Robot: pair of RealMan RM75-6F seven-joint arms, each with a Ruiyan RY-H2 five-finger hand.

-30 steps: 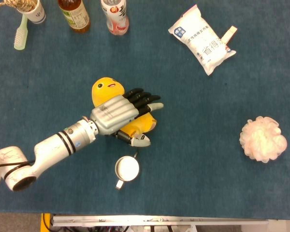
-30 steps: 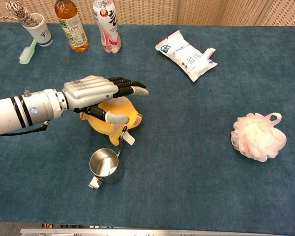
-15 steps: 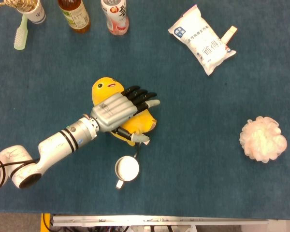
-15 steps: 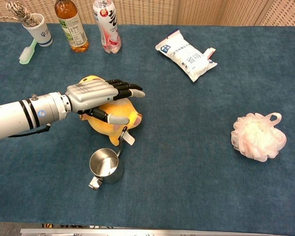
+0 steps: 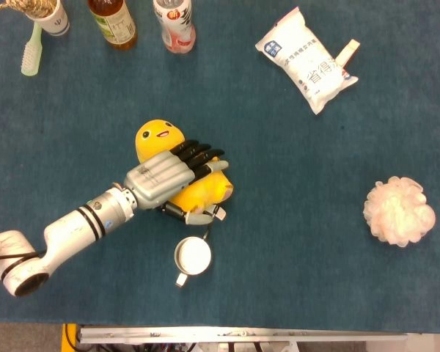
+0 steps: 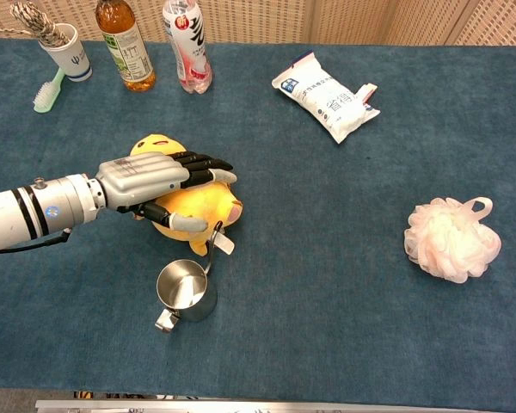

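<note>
A yellow plush toy point(image 5: 158, 136) point(image 6: 203, 206) with a smiling face lies on the blue cloth at the centre left. My left hand point(image 5: 165, 180) point(image 6: 146, 177) lies over its body, fingers stretched across the top and the thumb pressed against its near side, not gripping it. The toy's white tag sticks out toward a small steel cup point(image 5: 193, 255) point(image 6: 186, 292), which stands just in front of the hand, apart from it. My right hand shows in neither view.
A white packet point(image 5: 308, 60) point(image 6: 325, 96) lies at the back right, a pink bath pouf point(image 5: 400, 211) point(image 6: 451, 239) at the right. Along the back left stand a tea bottle point(image 5: 114, 22), a pink bottle point(image 5: 174, 26), a mug point(image 5: 50, 16) and a green toothbrush point(image 5: 31, 51).
My left hand has lowered onto the plush toy and drawn back to the left; its thumb rests against the toy's side. The toy has shifted slightly left with it.
</note>
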